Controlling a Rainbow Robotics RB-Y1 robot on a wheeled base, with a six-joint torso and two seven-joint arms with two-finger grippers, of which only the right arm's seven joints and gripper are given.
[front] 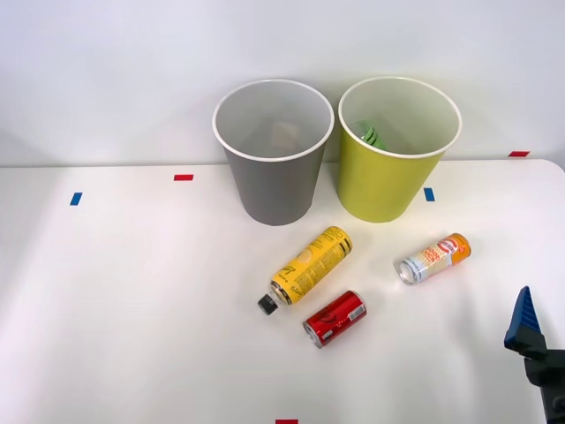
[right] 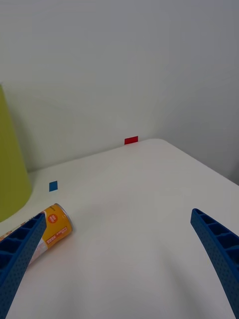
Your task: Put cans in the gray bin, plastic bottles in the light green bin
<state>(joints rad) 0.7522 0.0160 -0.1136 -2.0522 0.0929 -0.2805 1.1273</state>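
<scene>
Two tall, round, tapered bins with white rims stand side by side at the back of a smooth white table point(front: 132, 300): the matte gray bin point(front: 272, 177) and, just to its right and almost touching it, the glossy light green bin point(front: 388, 172), with something bright green point(front: 371, 135) lying against its pale inner wall, too hidden to tell what it is. In front of the gray bin, toward the robot, lies the yellow-label bottle point(front: 309, 268), a long cylinder on its side, its black cap point(front: 266, 305) pointing away from the bin. Just in front of that bottle, nearly parallel to it, lies the red can point(front: 335, 319), a short shiny cylinder, on its side. The orange-and-white can point(front: 433, 258) lies on its side in front of the light green bin, well to the right of the gray bin, its silver end turned toward the yellow-label bottle. The right gripper point(right: 119, 264) hangs released, its blue ribbed fingers point(right: 219, 249) spread wide and holding nothing, off to the far right of the gray bin near the table's front edge; in the wrist view one finger crosses in front of the orange-and-white can's near part. Small red and blue tape marks point(front: 183, 177) dot the tabletop on either side of the gray bin.
</scene>
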